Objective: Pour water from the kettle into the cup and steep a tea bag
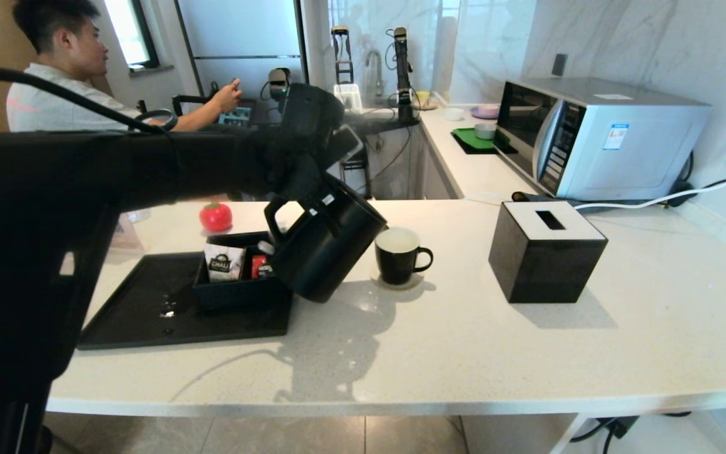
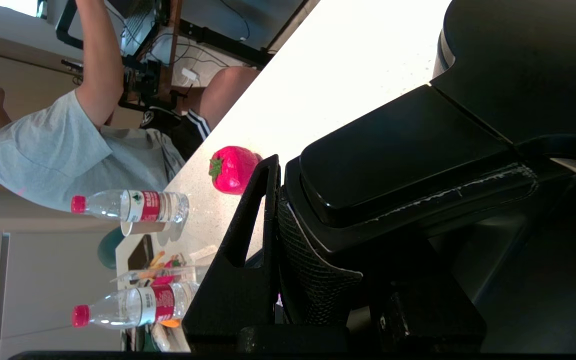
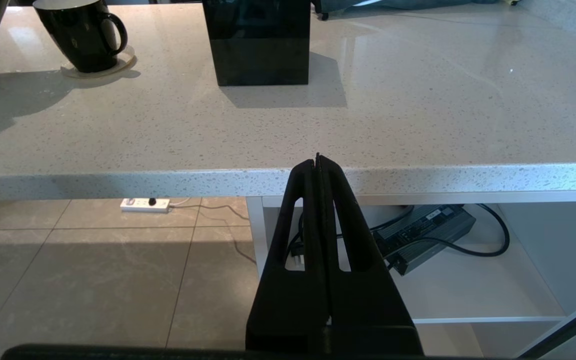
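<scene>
the left gripper (image 1: 312,189) holds the kettle (image 1: 328,252) by the top of its loop handle, its fingers (image 2: 248,240) closed narrow on the handle, and the kettle hangs above the counter (image 1: 464,340), tilted with its top toward the cup (image 1: 397,254). the kettle's upper edge is just beside the cup's rim, at the cup's left side in the head view; i cannot tell if water comes out. the cup stands upright on a small pale coaster (image 1: 401,282), its ear handle pointing to the right, its white inside showing. behind and left of the kettle lies a black tray (image 1: 149,315), and on it stands a small black box (image 1: 237,287) with a white chali packet (image 1: 224,261) and a red packet (image 1: 258,265) standing inside. i cannot see the tea bag. a red strawberry-like thing (image 1: 215,216) sits on the counter behind the tray. to the right of the cup, well apart, stands a black tissue box (image 1: 546,252) with a white top, and farther back a microwave (image 1: 596,135) against the wall. the right gripper (image 3: 318,162) hangs low in front of the counter edge, below the top, its fingers pressed together with nothing between them. a man (image 1: 67,69) in a pale shirt sits at the far side of the room. in the left wrist view two water bottles (image 2: 128,206) with red caps show near the counter's far end.
</scene>
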Robot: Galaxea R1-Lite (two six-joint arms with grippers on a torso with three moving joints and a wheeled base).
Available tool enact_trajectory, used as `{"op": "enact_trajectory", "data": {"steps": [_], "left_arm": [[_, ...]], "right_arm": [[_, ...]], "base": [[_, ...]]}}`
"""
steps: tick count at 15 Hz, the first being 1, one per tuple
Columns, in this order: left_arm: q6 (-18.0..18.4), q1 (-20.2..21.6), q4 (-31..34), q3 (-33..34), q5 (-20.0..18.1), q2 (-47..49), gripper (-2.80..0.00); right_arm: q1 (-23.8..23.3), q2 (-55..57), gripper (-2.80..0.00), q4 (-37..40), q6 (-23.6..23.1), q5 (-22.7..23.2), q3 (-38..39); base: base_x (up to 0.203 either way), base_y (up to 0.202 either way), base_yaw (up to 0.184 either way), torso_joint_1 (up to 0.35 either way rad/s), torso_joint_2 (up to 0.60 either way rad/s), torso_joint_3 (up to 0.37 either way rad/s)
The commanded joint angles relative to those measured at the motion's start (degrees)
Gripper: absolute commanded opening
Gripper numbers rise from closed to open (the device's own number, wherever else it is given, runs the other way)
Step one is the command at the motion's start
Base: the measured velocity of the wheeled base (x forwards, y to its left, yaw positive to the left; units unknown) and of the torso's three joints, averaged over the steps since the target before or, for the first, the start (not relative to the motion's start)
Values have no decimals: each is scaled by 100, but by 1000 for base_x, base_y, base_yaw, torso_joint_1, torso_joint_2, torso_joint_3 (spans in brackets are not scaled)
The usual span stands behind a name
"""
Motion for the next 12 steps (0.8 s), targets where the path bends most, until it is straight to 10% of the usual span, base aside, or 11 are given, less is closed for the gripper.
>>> {"op": "enact_trajectory", "data": {"steps": [1, 12], "left_arm": [[23, -1, 15, 0, 21, 13, -280], [375, -1, -3, -53, 12, -3, -280]], "right_arm": [[2, 7, -280, 0, 1, -1, -2], [2, 7, -280, 0, 1, -1, 4]], "base": [[0, 0, 0, 0, 0, 0], [0, 0, 0, 0, 0, 0]]}}
